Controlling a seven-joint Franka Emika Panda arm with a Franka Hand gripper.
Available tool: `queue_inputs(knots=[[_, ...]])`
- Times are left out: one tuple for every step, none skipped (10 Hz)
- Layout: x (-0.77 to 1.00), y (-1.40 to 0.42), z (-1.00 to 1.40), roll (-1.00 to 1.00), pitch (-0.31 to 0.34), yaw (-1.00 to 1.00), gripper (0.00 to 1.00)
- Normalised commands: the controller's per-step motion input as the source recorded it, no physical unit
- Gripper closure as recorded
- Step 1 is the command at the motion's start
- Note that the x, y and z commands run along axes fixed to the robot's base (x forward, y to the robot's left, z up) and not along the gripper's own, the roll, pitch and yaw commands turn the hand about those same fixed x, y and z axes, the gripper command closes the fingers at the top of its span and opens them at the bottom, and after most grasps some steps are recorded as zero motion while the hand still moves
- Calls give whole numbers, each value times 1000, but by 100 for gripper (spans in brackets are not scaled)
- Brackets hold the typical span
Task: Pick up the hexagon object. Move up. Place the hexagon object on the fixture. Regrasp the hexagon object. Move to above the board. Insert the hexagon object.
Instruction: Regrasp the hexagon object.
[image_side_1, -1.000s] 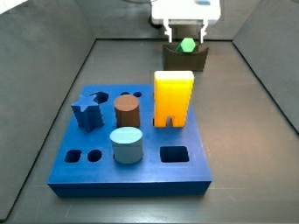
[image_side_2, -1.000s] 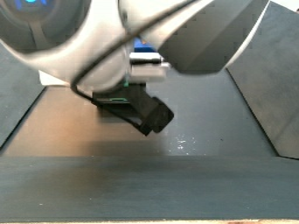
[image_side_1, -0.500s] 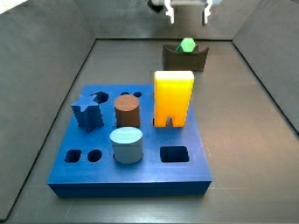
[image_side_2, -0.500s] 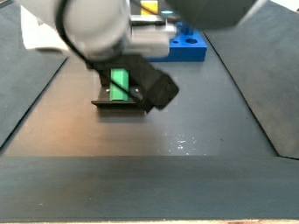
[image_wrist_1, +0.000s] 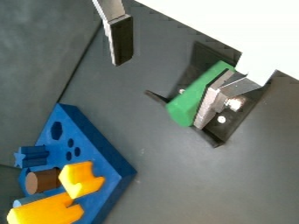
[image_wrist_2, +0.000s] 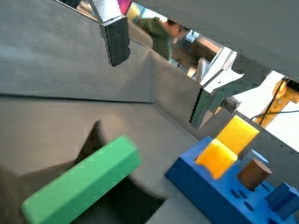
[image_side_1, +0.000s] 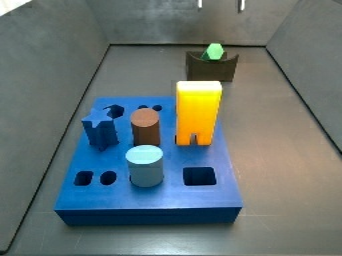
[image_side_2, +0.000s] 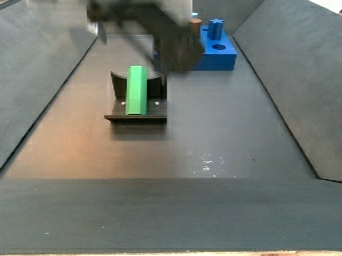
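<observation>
Since a second ago I have climbed away from the hexagon object; half a second ago I was just above it, and I am higher again now.

In a wrist view my gripper (image_wrist_1: 176, 66) hangs well above the fixture (image_wrist_1: 229, 118) with its jaws spread wide and nothing between them. Both fingers show sharp. The hexagon object (image_wrist_1: 195, 93) lies in the fixture's notch, tilted, and the board (image_wrist_1: 70, 144) sits well apart from it.

The second wrist view, looking low across the floor, shows the green piece (image_wrist_2: 82, 181) slanting up from its seat, with a finger (image_wrist_2: 114, 38) above it.

In a side view only my fingertips peek in at the far edge, while the piece's end (image_side_1: 213, 50) stands up from the fixture (image_side_1: 211, 68), beyond the yellow block (image_side_1: 198, 110).

From the opposite side view the piece (image_side_2: 136, 90) runs lengthwise along the fixture (image_side_2: 135, 108) — loose, I judge.

My worry is the regrasp: descending off-centre, one finger could nudge the piece first and roll or slide it out of the notch — or I clamp it skewed, and it jams at its hole later.
</observation>
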Motion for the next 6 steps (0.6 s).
queue_inputs(knots=[[-119, -900, 575, 1000, 54, 16, 0], [-81, -738, 364, 1000, 52, 16, 0], [-40, -495, 76, 1000, 50, 16, 0], [-17, -307, 9, 1000, 49, 15, 0], [-29, -46, 41, 1000, 48, 16, 0], [-31, -13, 37, 1000, 47, 16, 0]])
